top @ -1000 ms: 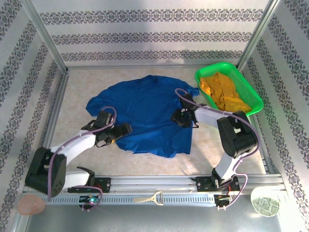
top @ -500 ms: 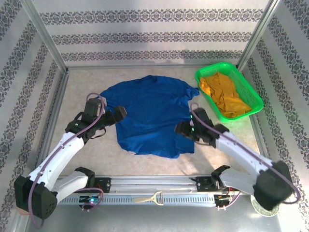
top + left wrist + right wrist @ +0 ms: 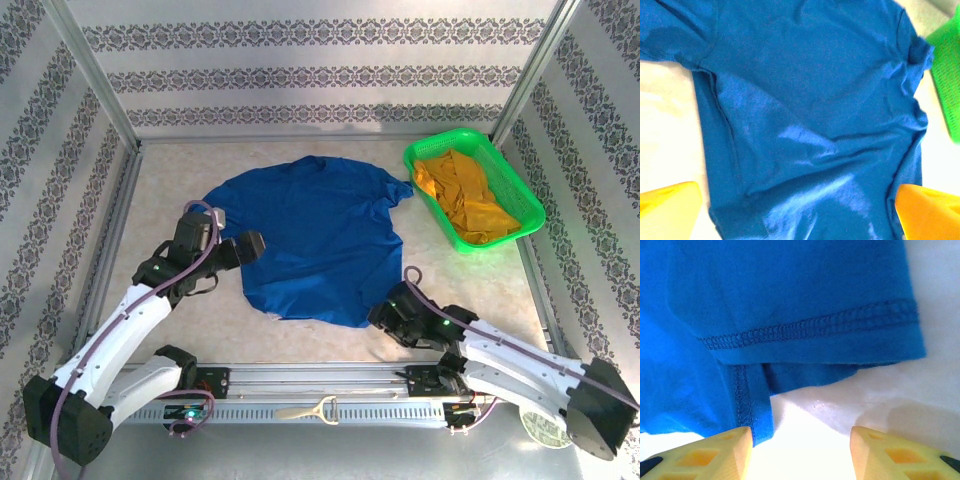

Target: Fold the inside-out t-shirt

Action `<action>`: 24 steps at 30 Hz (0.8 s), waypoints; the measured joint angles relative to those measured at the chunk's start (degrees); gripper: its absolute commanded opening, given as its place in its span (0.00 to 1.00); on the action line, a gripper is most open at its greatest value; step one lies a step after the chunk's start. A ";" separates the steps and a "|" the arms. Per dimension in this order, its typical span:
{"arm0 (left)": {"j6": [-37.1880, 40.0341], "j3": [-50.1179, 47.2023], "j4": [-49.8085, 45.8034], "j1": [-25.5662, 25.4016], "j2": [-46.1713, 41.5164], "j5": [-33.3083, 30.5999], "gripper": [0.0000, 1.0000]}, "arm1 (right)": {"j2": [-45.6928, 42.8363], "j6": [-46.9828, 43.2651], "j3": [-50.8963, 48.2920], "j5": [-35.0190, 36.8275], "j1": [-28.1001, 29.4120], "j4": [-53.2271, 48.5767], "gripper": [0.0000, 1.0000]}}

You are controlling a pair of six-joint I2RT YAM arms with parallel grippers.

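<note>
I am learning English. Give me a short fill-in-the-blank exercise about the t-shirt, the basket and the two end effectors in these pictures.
1. The t-shirt spread on the table is ___ in colour.
2. The mustard-yellow garment lies in the ___ basket.
3. The left end effector has its jaws wide ___.
4. The right end effector, by the t-shirt's stitched hem, holds ___.

Missing words: blue; green; open; nothing.

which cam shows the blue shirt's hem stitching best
Right wrist: the hem stitching on the t-shirt is close and sharp. Top external shows the whole shirt, stitches too small; left wrist shows its wrinkled body, seams faint.
</note>
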 measured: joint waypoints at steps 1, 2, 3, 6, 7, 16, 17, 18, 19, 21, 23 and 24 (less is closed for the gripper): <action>1.05 -0.37 -0.26 -0.15 0.02 0.15 1.00 | 1.92 0.50 0.66 1.03 1.01 0.15 0.55; 1.99 -0.76 -0.46 -0.31 0.07 0.26 1.00 | 4.02 1.29 1.55 2.12 1.99 0.13 0.55; 2.80 -1.07 -0.81 -0.39 0.26 0.52 1.00 | 5.75 1.79 2.60 3.19 2.95 -0.26 0.55; 4.28 -1.51 -1.25 -0.94 1.27 1.44 1.00 | 11.19 3.08 5.77 5.86 5.42 -1.75 0.53; 4.57 -1.51 -1.29 -1.29 1.60 1.62 1.00 | 12.83 3.37 6.84 6.62 6.08 -2.51 0.52; 6.62 -2.54 -1.29 -2.75 1.62 2.97 1.00 | 17.55 5.33 10.43 9.64 9.16 -3.63 0.49; 6.80 -2.69 -1.40 -2.75 1.57 3.04 0.99 | 17.44 5.66 10.56 9.79 9.55 -1.86 0.49; 7.02 -2.80 -1.49 -2.75 1.55 3.04 1.00 | 16.96 6.14 10.88 9.79 10.08 -0.07 0.51; 7.13 -2.80 -1.55 -2.75 1.46 3.04 0.99 | 16.22 6.56 11.21 9.84 10.56 1.38 0.52; 7.28 -2.80 -1.55 -2.75 1.20 3.23 0.99 | 14.88 7.52 11.56 10.21 11.02 3.08 0.53; 7.30 -2.80 -1.53 -2.75 0.94 3.43 0.99 | 14.29 8.09 11.58 10.54 11.02 4.13 0.55; 7.32 -2.80 -1.53 -2.75 0.92 3.50 1.00 | 14.29 8.41 11.56 10.80 11.02 4.39 0.55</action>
